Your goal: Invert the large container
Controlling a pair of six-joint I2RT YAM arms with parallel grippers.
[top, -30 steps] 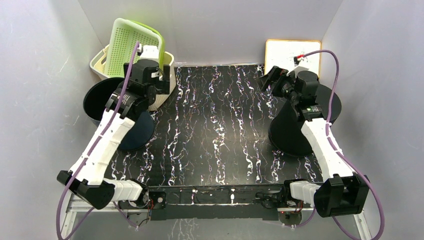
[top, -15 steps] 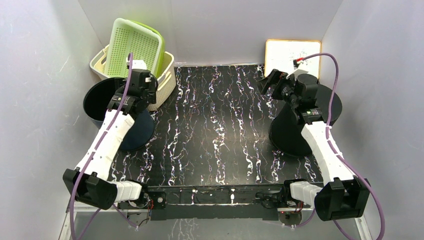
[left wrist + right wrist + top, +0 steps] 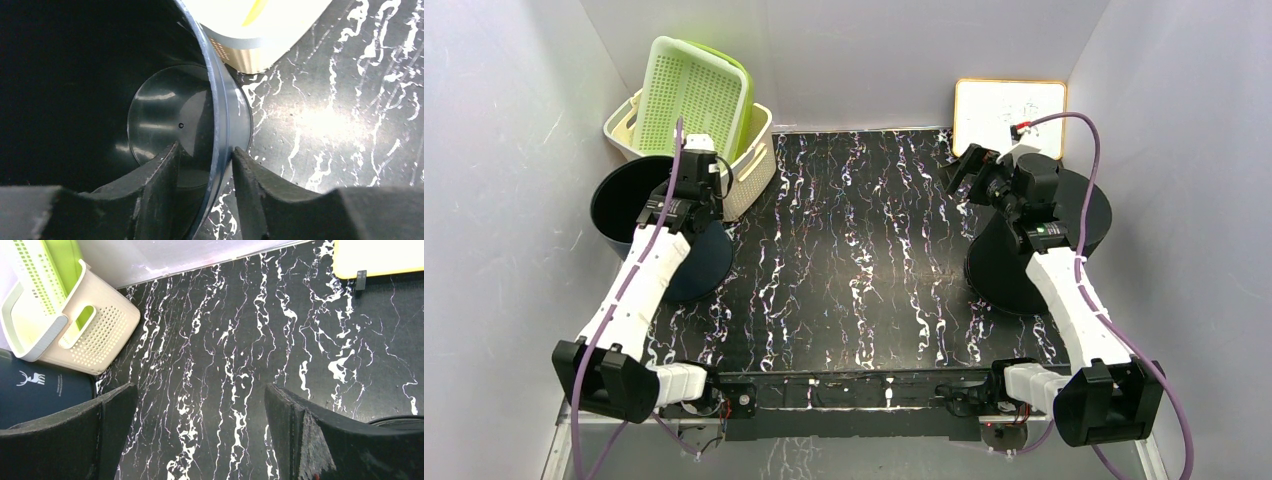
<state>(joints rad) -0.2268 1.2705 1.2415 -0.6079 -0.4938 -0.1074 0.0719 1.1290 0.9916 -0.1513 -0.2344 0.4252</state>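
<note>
The large container (image 3: 619,200) is a black bucket standing upright, mouth up, at the table's left edge. The left wrist view looks down into it, with its rim wall (image 3: 220,100) running between the fingers. My left gripper (image 3: 686,200) straddles that rim at the bucket's right side. The jaws (image 3: 205,150) are narrowed: the outer finger (image 3: 250,180) touches the wall, and the inner finger (image 3: 160,175) stands a little off it. My right gripper (image 3: 964,168) hangs open over the bare table (image 3: 200,390), holding nothing. In the right wrist view the bucket's dark side (image 3: 45,395) shows a white deer logo.
A second black bucket (image 3: 1009,270) stands upside down under the right arm. A cream perforated basket (image 3: 749,165) holding a green basket (image 3: 694,85) sits right behind the large container and close to the left gripper. A whiteboard (image 3: 1009,110) lies at the back right.
My left gripper has come away from the cream basket, down onto the bucket's rim, and its jaws have narrowed around the wall. The right gripper has shifted only slightly.
</note>
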